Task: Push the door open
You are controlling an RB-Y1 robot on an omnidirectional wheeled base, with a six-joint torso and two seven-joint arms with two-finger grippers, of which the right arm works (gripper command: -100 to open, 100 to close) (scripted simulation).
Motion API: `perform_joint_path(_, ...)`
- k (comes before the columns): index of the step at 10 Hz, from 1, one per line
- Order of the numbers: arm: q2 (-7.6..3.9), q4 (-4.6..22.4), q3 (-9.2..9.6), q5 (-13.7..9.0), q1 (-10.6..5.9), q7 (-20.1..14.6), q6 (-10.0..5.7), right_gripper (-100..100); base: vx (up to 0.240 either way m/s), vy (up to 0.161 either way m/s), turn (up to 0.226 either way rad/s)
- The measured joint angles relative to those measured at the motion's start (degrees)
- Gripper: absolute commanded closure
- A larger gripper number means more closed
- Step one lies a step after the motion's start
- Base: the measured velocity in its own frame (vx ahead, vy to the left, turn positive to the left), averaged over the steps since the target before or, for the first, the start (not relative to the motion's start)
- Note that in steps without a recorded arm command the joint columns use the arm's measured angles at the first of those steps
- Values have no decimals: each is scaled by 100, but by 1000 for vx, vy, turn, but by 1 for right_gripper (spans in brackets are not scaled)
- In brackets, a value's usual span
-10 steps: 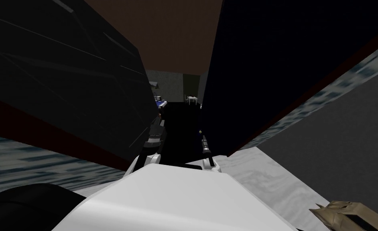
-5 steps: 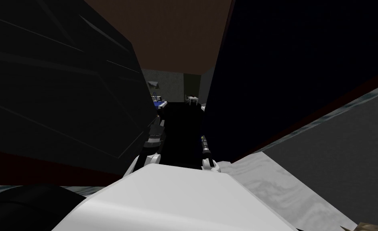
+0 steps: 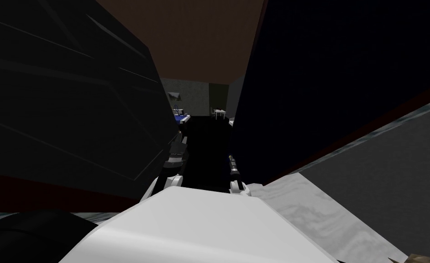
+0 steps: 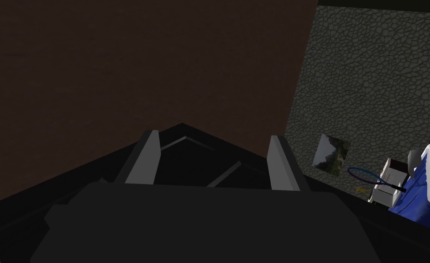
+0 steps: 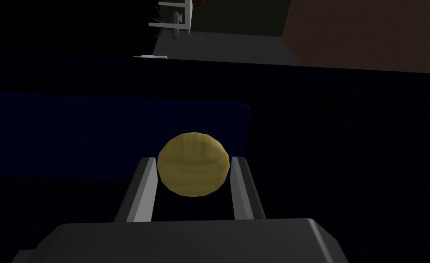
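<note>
Pushing the door by its knob, right hand leading.
My right gripper (image 5: 192,160) has its fingers closed against the sides of the yellow knob (image 5: 193,171), which sits on the dark blue door (image 5: 346,137) just behind it. My left gripper (image 4: 213,135) hangs spread wide and empty beside the dark panel (image 3: 72,91) opposite. I judge the push should run straight through the knob, square to the door and slow, so the round knob cannot slip from the blades, with the base following into the gap (image 3: 207,137) ahead.

Dim, heavy shadow.
Door (image 3: 328,68) nearly black; yellow knob (image 5: 193,164) and near-right floor (image 3: 301,210) catch most light.
</note>
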Motion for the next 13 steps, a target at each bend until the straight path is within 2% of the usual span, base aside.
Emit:
perform_joint_path(2,2,6,1,0,8,-1,4,100,47,22,-12)
perform_joint_path(3,-22,-24,-9,-10,52,0,39,100,174,50,-44)
perform_joint_path(4,-31,-174,-21,-17,172,22,129,100,128,36,-23)
perform_joint_path(7,-96,98,-153,-92,-4,57,-17,100,172,63,-35)
perform_joint_path(8,-147,-65,-184,-112,51,53,90,100,157,60,-45)
perform_joint_path(10,-185,5,-285,-168,23,83,26,100,198,44,-75)
perform_joint_path(11,-178,88,-365,-209,-36,132,14,100,214,58,-70)
perform_joint_path(12,-220,90,-454,-256,-49,163,34,100,230,40,-86)
perform_joint_path(13,-311,104,-525,-297,-38,138,-4,-100,-27,71,-80)
